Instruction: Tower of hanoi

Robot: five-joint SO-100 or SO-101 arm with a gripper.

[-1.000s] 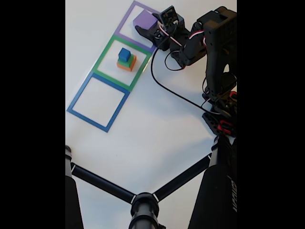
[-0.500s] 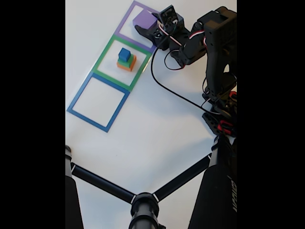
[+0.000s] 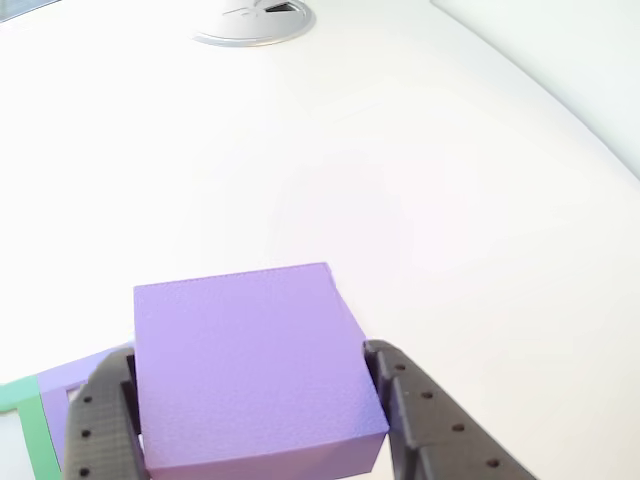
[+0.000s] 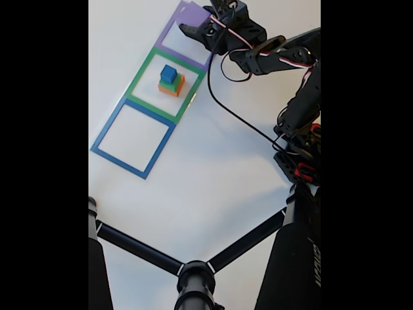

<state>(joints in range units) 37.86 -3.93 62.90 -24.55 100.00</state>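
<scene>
1. Purple block (image 3: pixel 250 365) is the piece in play: in the other view it sits squeezed between the 2 dark fingers (image 3: pixel 105 425) of the end effector (image 3: pixel 262 420), 1 finger on each side, so the end effector is closed on it.
2. Going left to right in the fixed view: the blue tape square (image 4: pixel 133 139) lies furthest left on the white tabletop (image 4: pixel 213 174), with just bare surface inside it.
3. Next over is the green tape square (image 4: pixel 143 68), sharing an edge with the blue one. Inside it stands a little stack of 3: orange block (image 4: pixel 171 89) at the bottom, green block (image 4: pixel 169 84) on that, blue cube (image 4: pixel 168 73) on top.
4. Then the purple tape square (image 4: pixel 169 33), up near the top edge. The purple block (image 4: pixel 192 13) is over its far upper corner, held by the end effector (image 4: pixel 193 22). I can't tell from this angle whether it's touching the tabletop or just off it.
5. Right of that, the black arm (image 4: pixel 277 55) reaches in from the right side, with a black cable (image 4: pixel 232 116) trailing down across the tabletop toward its base.
6. Back in the other view, a bit of purple and green tape (image 3: pixel 35 400) peeks out at the lower left, beside the block, and a round silver grommet (image 3: pixel 255 20) sits at the top.
7. Along the bottom of the fixed view are some black tripod legs (image 4: pixel 142 248).
</scene>
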